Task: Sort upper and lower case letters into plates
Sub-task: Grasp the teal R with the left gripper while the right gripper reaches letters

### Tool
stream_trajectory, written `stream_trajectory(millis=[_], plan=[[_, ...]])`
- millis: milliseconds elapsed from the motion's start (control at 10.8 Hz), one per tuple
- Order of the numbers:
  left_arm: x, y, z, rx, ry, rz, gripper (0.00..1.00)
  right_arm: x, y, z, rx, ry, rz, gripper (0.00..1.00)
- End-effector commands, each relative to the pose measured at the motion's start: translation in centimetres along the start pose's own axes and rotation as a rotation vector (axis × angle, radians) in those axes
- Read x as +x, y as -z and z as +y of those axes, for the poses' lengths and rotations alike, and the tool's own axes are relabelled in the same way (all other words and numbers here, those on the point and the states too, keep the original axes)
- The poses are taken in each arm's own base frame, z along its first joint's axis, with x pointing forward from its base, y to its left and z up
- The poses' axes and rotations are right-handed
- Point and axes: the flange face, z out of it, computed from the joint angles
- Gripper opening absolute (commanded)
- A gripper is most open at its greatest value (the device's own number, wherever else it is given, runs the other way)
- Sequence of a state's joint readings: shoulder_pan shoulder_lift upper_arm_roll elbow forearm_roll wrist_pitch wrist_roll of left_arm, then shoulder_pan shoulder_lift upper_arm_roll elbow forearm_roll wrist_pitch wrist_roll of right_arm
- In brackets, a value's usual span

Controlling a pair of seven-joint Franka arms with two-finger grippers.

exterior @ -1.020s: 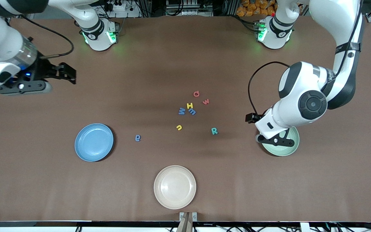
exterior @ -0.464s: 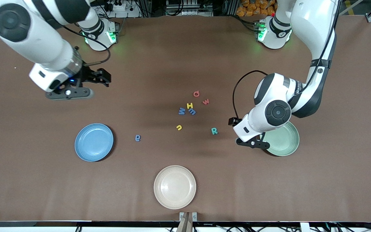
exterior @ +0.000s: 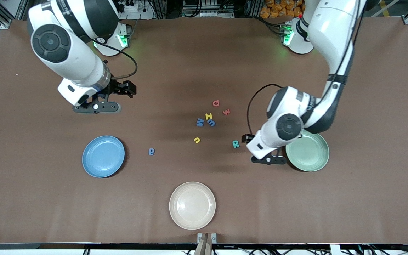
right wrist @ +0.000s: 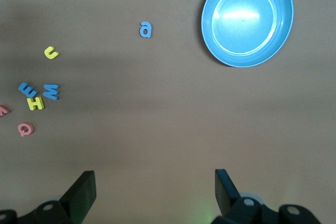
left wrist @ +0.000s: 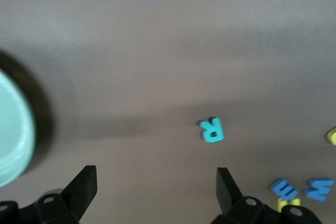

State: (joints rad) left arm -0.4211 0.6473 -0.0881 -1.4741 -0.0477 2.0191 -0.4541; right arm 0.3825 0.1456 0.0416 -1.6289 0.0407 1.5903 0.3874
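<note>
Several foam letters lie mid-table: red Q point(exterior: 216, 103), red w point(exterior: 226, 111), yellow H point(exterior: 209, 115), blue W point(exterior: 199, 122), blue m point(exterior: 211, 123), yellow u point(exterior: 197, 140), teal R point(exterior: 236, 143) and blue a point(exterior: 151, 151). The blue plate point(exterior: 103, 156) and the pale green plate point(exterior: 310, 152) hold nothing. My left gripper point(exterior: 268, 159) hangs open over bare table between the R and the green plate; its wrist view shows the R point(left wrist: 211, 129) ahead of the gripper point(left wrist: 156, 179). Open and empty, my right gripper point(exterior: 96, 107) hovers over bare table; its wrist view shows the blue plate point(right wrist: 247, 18).
A cream-beige plate point(exterior: 192, 205) sits empty near the front edge of the table. The brown table surface point(exterior: 48, 198) stretches around all three plates. Both robot bases stand along the edge farthest from the front camera.
The left gripper has moved off the green plate toward the teal R. The right gripper has swung in from the right arm's end of the table toward the middle. Both stayed open.
</note>
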Motion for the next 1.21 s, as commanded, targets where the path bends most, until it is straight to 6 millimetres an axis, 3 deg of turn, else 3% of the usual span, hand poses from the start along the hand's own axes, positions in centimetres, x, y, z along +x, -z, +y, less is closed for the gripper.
stream_trajectory(millis=[0,464,1113], plan=[[-0.4,-2.7,3.3,0.0,0.093,0.055,1.0,-0.8,-1.1,-1.0,0.007,-0.003,-0.004,1.0],[-0.8,-8.5,5.3,0.071,0.091,0.105,1.0,-0.9,-2.9,-1.4,0.004,0.003,-0.006,1.0],[-0.6,-9.4,5.1,0.072,0.092,0.105,1.0,-1.2,-3.7,-2.9,0.006,-0.003,0.013,1.0]])
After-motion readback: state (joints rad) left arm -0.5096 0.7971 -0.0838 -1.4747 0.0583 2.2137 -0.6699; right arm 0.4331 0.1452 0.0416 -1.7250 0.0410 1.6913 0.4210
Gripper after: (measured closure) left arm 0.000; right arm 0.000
